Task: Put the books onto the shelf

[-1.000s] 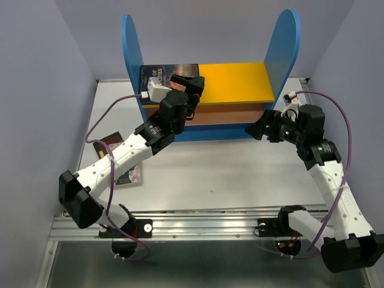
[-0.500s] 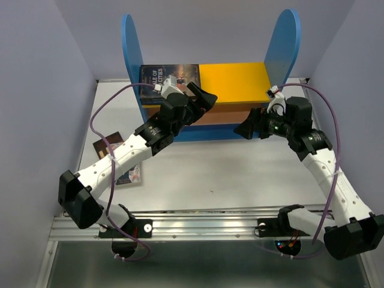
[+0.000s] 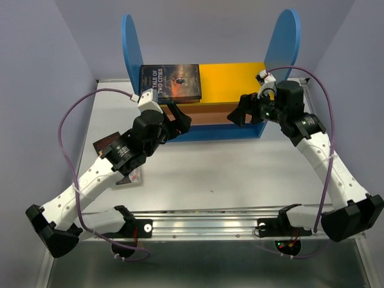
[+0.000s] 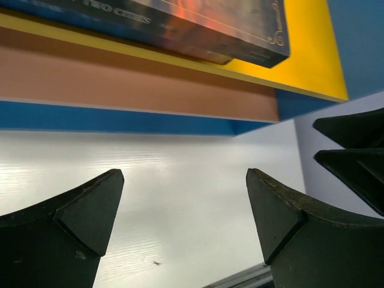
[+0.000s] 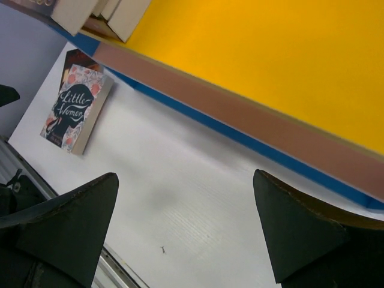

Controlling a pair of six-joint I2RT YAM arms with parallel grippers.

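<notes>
Jaws spread wide, left gripper (image 3: 182, 122) and right gripper (image 3: 236, 115) hover apart at the shelf's (image 3: 283, 42) front edge, white table (image 3: 228, 162) showing between them.

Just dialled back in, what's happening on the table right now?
The left arm and right arm hang in front of the shelf, jaws open and empty. A stack of books lies at the left end of its yellow top board, Tale of Two Cities on top. On the table by the left arm, Little Women lies over a darker book, neither yet shelved.
</notes>
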